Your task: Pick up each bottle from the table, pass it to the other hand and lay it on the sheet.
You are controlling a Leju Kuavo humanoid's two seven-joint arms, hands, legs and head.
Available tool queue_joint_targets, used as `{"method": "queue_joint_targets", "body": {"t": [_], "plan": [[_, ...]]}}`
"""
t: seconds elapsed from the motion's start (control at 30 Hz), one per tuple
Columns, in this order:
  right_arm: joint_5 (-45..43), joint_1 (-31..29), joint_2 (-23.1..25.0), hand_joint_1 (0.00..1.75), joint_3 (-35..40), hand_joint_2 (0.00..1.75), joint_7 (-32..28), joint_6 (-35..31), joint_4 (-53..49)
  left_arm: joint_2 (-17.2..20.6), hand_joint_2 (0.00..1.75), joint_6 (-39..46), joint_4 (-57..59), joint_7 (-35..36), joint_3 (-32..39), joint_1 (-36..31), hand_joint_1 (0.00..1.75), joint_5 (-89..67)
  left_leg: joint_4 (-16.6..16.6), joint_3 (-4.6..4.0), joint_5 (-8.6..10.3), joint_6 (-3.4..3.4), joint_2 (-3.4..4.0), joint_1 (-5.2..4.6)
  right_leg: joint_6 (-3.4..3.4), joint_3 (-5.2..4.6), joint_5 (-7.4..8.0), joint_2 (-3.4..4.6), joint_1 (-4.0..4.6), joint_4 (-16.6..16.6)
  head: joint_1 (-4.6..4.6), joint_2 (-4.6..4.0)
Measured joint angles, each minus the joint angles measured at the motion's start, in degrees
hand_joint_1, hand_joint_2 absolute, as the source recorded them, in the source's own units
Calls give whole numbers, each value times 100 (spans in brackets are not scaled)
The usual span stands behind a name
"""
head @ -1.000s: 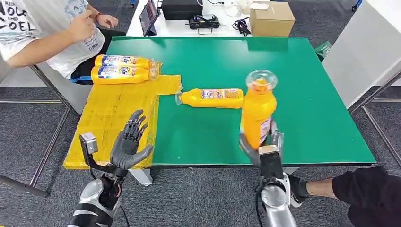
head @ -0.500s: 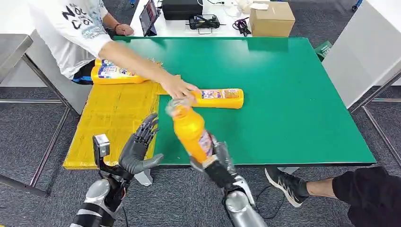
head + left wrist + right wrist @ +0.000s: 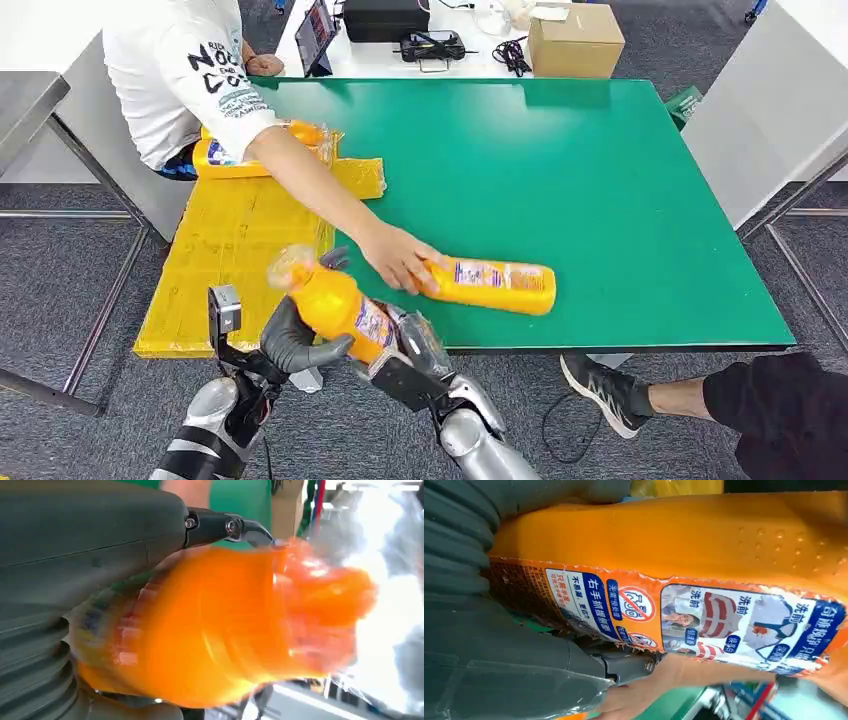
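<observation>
Moved: held bottle has swung left and low since half a second ago, now between both hands at the table's near edge; the person's hand has dragged the second bottle nearer the robot.
Right hand: grips the held bottle at its base end, label showing.
Left hand: still open, fingers behind the same bottle nearer its neck, thumb beneath it.
Held bottle: tilted, clear cap pointing up-left over the sheet's near corner.
Second bottle: lying flat on the green table, the person's hand on its cap end.
Sheet: yellow, on the table's left; more bottles lie at its far end, partly hidden by the person's arm.
</observation>
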Motion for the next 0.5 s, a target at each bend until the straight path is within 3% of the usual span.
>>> {"method": "queue_joint_targets", "body": {"t": [0.5], "plan": [[-44,-37,0,175,35,175,-13,35,253,122,175,-338,46,-11,-155,27,0,146,0,0,0,0,0,1,0,0,0,0,1,1,-2,0]]}}
